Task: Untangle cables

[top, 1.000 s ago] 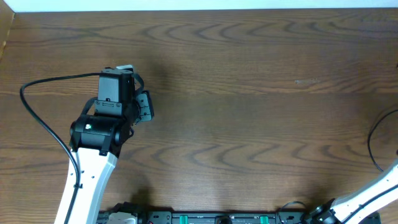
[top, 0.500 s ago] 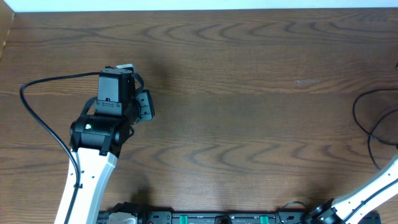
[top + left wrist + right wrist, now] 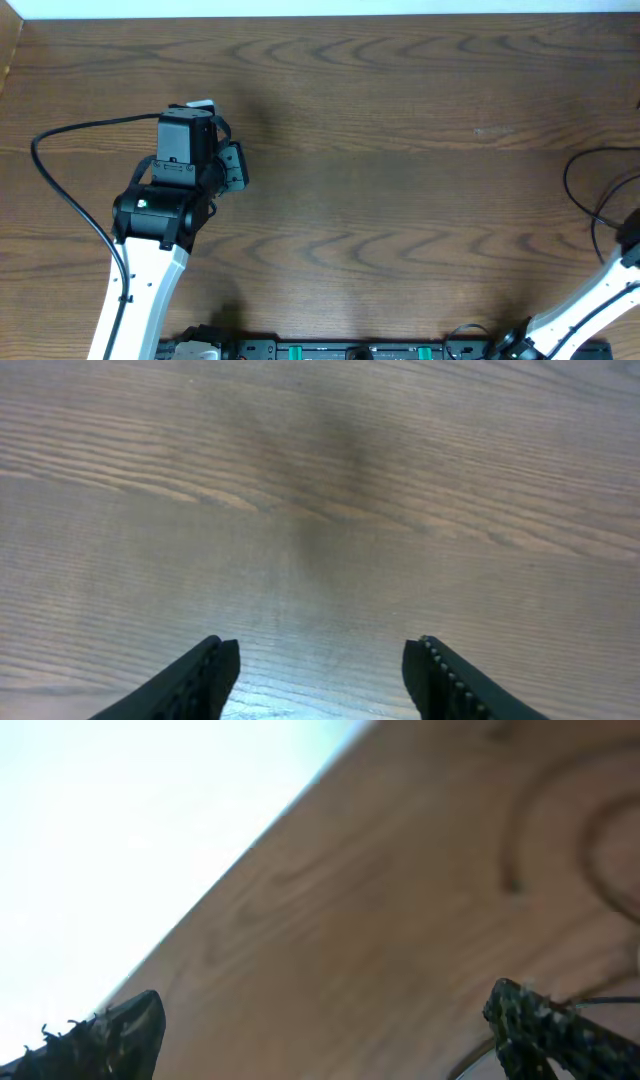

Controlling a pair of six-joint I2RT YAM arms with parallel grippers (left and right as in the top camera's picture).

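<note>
Thin black cables (image 3: 568, 178) loop on the wooden table (image 3: 400, 120) at the far right edge, partly cut off by the frame. In the right wrist view, a thin black cable strand (image 3: 605, 1002) runs beside the right fingertip (image 3: 525, 1020). My right gripper (image 3: 325, 1025) is open wide over bare wood with nothing between its fingers. In the overhead view only its arm (image 3: 590, 300) shows, running off the right edge. My left gripper (image 3: 320, 660) stands open above bare table at the left (image 3: 200, 108), far from the cables and holding nothing.
A thick black robot wire (image 3: 60, 180) arcs out to the left of the left arm. The table's far edge (image 3: 320, 16) meets a white surface. The table edge (image 3: 230, 880) also crosses the right wrist view. Robot bases sit along the front edge (image 3: 350, 350).
The black cable at the right edge now lies in a wider loop, reaching further left onto the table. The right arm has swung so that its black wrist joint now shows at the right edge. The left arm has not moved.
</note>
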